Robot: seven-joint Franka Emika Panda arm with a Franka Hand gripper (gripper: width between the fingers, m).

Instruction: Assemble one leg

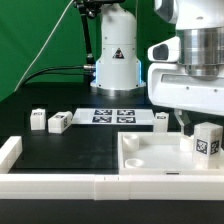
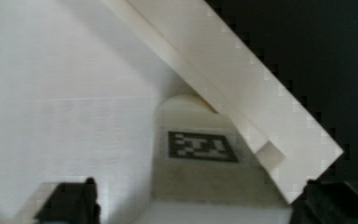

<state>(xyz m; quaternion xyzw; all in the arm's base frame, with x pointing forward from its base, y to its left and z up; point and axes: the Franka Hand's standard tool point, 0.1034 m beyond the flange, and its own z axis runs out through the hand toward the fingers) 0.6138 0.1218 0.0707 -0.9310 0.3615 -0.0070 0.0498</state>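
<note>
**Leg standing in the tray, my jaws hovering over it**

Leg (image 1: pixel 207 142) first: in the exterior view it is standing upright in the white tray-like part (image 1: pixel 140 165), toward the exterior view's right, tag facing the camera. My gripper (image 1: pixel 186 122) is hanging just above and beside it, fingers pointing down. Three more legs are lying on the black table (image 1: pixel 60 150): two at the exterior view's left (image 1: pixel 38 119) (image 1: pixel 58 123), one (image 1: pixel 161 119) near the marker board (image 1: pixel 112 115).

Switching to the wrist view: I am looking straight down at the leg (image 2: pixel 202 140), its tag showing, a slanted white tray wall (image 2: pixel 229 70) crossing beside it. My dark fingertips (image 2: pixel 69 200) are sitting wide apart, gripping nothing.

My judgement: the leg is placed at the tray, but whether it is fully seated I cannot tell; gripping it again and turning it to screw it in seems to be what is left.
</note>
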